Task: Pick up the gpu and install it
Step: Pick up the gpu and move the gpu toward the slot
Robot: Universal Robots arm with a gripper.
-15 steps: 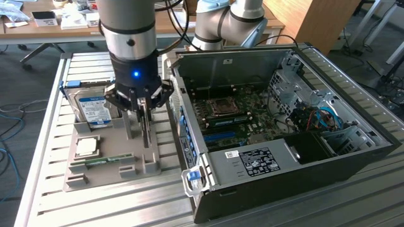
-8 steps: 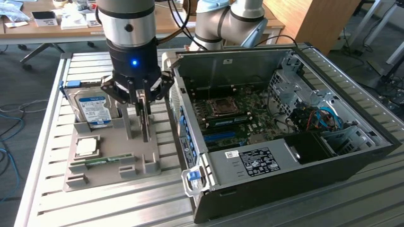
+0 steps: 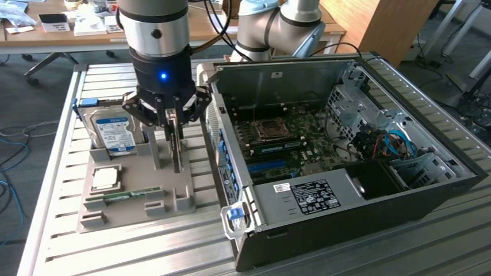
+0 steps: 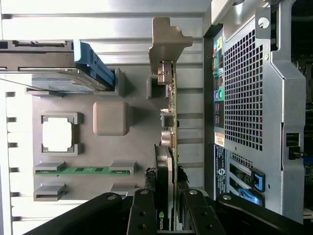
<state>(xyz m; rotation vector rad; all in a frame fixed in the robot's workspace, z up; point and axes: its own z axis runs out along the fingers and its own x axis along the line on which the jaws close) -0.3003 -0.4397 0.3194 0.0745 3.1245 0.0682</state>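
The gpu (image 4: 172, 112) hangs on edge above the grey holder (image 4: 137, 103), a thin green board with a pale metal bracket at one end and a black cooler block near my fingers. My gripper (image 4: 168, 205) comes down over it, one black finger pressed to each face, shut on the card. In the exterior view the gripper (image 3: 175, 118) hangs over the holder (image 3: 130, 213) with the gpu (image 3: 178, 146) upright between its fingers, its lower edge clear of the holder. The open computer case (image 3: 345, 144) lies just to the exterior view's right, its motherboard (image 3: 284, 144) exposed.
In the holder are a silver hard drive with a blue label (image 3: 114, 132), a square processor (image 3: 106, 178) and a narrow green memory stick (image 3: 123, 195). The case's rear panel (image 4: 244, 98) runs close alongside the card. Everything rests on a slatted metal table (image 3: 54, 172).
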